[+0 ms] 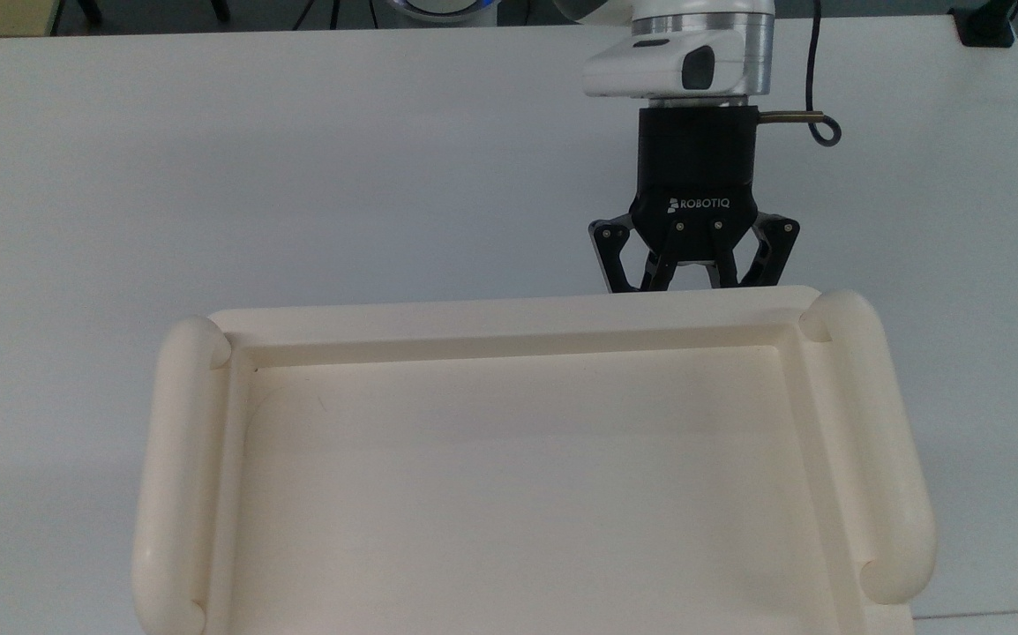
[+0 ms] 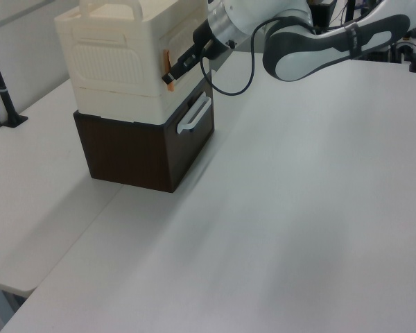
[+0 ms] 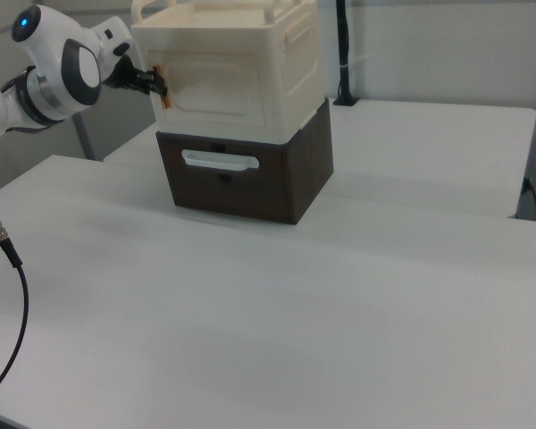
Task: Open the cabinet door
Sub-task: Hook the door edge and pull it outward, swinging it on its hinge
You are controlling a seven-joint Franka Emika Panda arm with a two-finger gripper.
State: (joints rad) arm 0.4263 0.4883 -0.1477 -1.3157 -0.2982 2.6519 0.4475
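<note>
I count one cream cabinet [image 3: 241, 76] stacked on one dark brown drawer unit [image 3: 250, 174], which carries a single white bar handle [image 3: 220, 161]. One black Robotiq gripper [image 1: 692, 284] on one white arm [image 2: 319, 41] is in play, over one white table [image 2: 298, 222]. The cabinet door [image 3: 219, 85] is the cream front panel; in the right view it faces me, with its orange-tinted handle [image 3: 161, 85] at the door's left edge. From the top view I see the cabinet's tray-like top [image 1: 518, 467] with two rounded rails, and the gripper's fingertips are hidden behind its far rim. The linkages are drawn in to a narrow gap. In the left view the fingers [image 2: 172, 73] sit right at the handle, apparently pinching it, though I cannot confirm contact.
</note>
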